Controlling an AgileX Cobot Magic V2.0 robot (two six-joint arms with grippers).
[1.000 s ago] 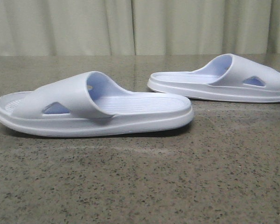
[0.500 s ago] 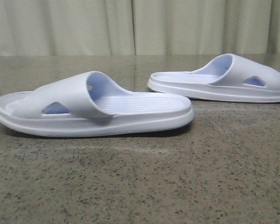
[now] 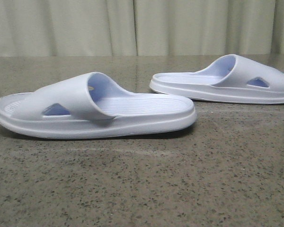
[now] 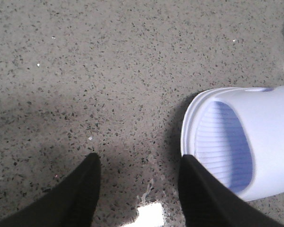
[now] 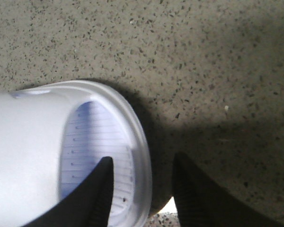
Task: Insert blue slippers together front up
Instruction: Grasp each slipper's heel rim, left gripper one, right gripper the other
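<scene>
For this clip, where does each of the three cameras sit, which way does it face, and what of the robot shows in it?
Front view: low, facing forward over the speckled table toward a curtain; both blue slippers side-on, near slipper left, far slipper right; no clear arm.
Left wrist view: above, looking down; left gripper open, one finger at a slipper's toe end.
Right wrist view: above, looking down; right gripper open, straddling a slipper's toe rim.
Shared: table and slippers.
</scene>
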